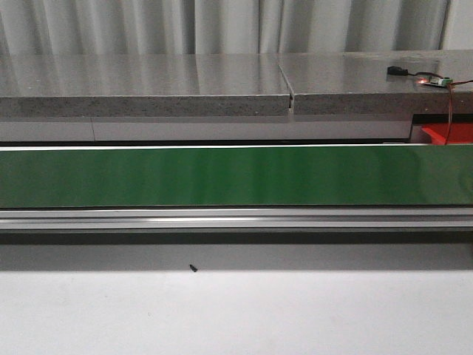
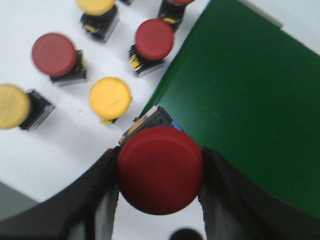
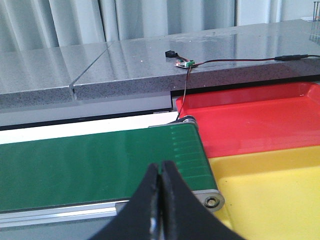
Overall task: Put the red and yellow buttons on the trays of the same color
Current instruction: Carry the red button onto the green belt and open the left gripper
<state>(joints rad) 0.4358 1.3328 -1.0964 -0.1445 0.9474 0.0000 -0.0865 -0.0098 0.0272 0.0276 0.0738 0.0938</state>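
In the left wrist view my left gripper [image 2: 160,172] is shut on a red button [image 2: 160,167], its black fingers pressing both sides of the cap, held above the white table beside the corner of the green belt [image 2: 245,100]. More red buttons [image 2: 54,54] [image 2: 154,39] and yellow buttons [image 2: 110,97] [image 2: 11,106] lie on the white surface beyond. In the right wrist view my right gripper [image 3: 161,169] is shut and empty, over the belt's end [image 3: 100,165]. The red tray [image 3: 260,117] and the yellow tray [image 3: 270,195] sit just past that end. The front view shows only a corner of the red tray [image 1: 447,134].
A grey stone ledge [image 1: 148,85] runs behind the belt [image 1: 222,176], with a small circuit board and wire [image 1: 432,80] on it. An aluminium rail [image 1: 222,218] borders the belt's near side. A tiny black screw [image 1: 193,268] lies on the white table.
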